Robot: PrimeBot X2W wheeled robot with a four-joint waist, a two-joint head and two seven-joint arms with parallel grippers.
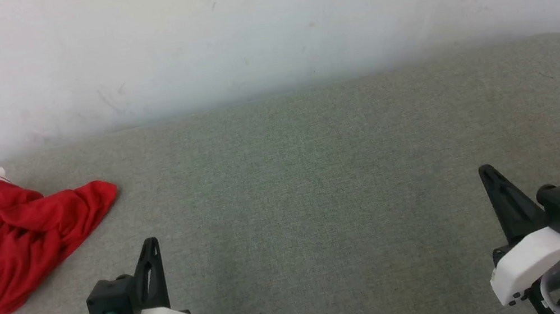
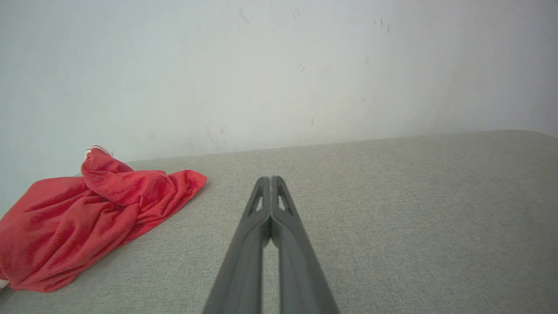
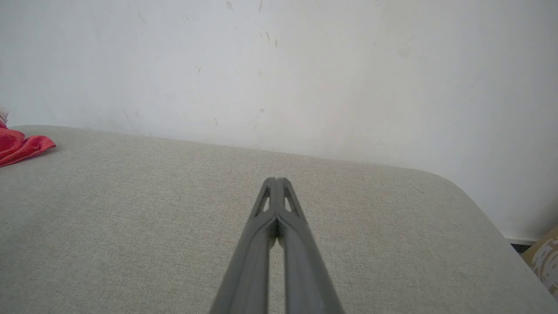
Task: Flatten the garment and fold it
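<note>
- One bright red short-sleeved jersey shirt (image 1: 17,252) of thin soft fabric, with white sleeves striped at the seams, lies crumpled at the left edge of the grey-green cloth-covered surface (image 1: 317,173); nothing is flattened yet.
- Its heap runs roughly from near-left to far-right, one red corner pointing right.
- Closest to it (by a good margin) is the left gripper (image 1: 151,245), right of the heap and nearer, its two long dark fingers pressed together on nothing.
- Well apart on the right, the right gripper (image 1: 489,176) is likewise closed and empty.
- Behind stands a plain white wall (image 1: 258,24).
</note>
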